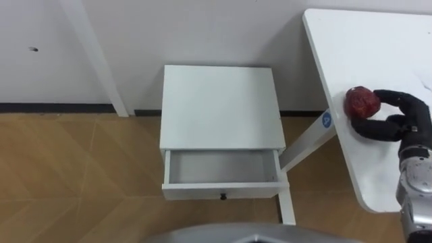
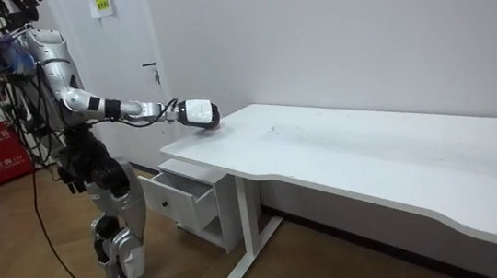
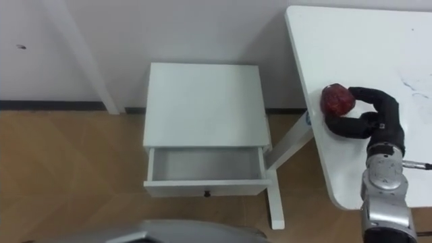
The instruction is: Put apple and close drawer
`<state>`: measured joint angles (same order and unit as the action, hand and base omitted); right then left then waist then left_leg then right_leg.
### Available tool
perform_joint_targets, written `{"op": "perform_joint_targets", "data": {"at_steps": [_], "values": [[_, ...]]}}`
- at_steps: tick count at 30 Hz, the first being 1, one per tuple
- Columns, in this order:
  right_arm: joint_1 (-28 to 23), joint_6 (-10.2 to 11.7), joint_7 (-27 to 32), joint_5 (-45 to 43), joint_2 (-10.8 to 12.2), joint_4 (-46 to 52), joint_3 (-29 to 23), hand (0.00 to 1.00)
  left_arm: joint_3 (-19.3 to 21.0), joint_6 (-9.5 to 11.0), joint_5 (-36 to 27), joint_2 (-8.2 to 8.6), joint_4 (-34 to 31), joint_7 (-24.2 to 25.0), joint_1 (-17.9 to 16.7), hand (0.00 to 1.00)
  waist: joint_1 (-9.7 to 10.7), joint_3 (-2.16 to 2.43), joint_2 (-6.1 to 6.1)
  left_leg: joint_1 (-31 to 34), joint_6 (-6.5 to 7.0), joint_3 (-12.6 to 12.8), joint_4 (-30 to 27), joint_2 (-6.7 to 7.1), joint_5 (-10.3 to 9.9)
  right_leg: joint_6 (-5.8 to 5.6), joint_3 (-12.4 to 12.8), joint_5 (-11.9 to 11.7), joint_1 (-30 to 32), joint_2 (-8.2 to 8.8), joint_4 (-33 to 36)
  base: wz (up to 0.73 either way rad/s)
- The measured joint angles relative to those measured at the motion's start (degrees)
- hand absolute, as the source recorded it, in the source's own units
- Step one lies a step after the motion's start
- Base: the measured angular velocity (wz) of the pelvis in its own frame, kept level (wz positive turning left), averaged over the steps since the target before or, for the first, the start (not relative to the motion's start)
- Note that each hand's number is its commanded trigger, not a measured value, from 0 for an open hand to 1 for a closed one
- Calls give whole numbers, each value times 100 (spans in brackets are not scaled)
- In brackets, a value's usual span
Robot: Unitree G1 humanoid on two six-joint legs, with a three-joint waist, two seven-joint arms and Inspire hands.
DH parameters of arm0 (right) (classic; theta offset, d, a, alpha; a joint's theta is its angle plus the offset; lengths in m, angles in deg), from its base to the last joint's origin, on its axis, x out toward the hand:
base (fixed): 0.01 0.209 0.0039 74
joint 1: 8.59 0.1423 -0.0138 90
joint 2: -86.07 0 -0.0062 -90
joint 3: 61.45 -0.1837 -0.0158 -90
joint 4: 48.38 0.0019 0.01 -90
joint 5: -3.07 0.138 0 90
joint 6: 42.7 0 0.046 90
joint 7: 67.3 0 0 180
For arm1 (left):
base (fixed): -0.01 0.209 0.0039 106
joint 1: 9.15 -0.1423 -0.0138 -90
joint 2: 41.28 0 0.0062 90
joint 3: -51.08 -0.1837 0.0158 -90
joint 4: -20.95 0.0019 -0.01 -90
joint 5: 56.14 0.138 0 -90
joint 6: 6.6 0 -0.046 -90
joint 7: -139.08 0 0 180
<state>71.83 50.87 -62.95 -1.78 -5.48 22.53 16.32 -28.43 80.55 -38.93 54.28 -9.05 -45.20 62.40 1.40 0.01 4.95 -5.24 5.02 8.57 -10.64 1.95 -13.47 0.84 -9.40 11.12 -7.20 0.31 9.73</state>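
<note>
White desk (image 1: 378, 47) holding red apple (image 1: 362, 102) near edge; right hand (image 1: 410, 125) curling around apple. Aiming for snug wrap before lifting, then swinging left, lowering into open drawer (image 1: 221, 168) of cabinet (image 1: 219, 101).

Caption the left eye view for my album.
Right hand curls round the apple on the table; the drawer stands open.

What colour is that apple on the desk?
The apple is dark red, clearest in the left eye view.
</note>
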Motion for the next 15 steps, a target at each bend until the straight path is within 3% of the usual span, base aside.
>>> {"op": "perform_joint_targets", "data": {"at_steps": [8,10,15], "values": [[17,1,-576,-945,2,437,1122,100,-213,27,114,-60,8,-8,170,0,-235,1,-37,43,0,-44,-32,3,1,1,-1,-1,27,0,-9,3],[27,1,-839,-1435,3,445,1380,100,-274,31,132,-68,95,-8,309,0,-345,-7,-49,68,0,-70,-46,7,1,1,1,-1,33,1,-16,7],[32,-52,-1211,-1540,8,891,1731,100,-457,26,106,-76,422,-25,489,0,-443,-38,-112,106,0,-100,-54,10,1,1,-12,-1,56,2,-16,2]]}}
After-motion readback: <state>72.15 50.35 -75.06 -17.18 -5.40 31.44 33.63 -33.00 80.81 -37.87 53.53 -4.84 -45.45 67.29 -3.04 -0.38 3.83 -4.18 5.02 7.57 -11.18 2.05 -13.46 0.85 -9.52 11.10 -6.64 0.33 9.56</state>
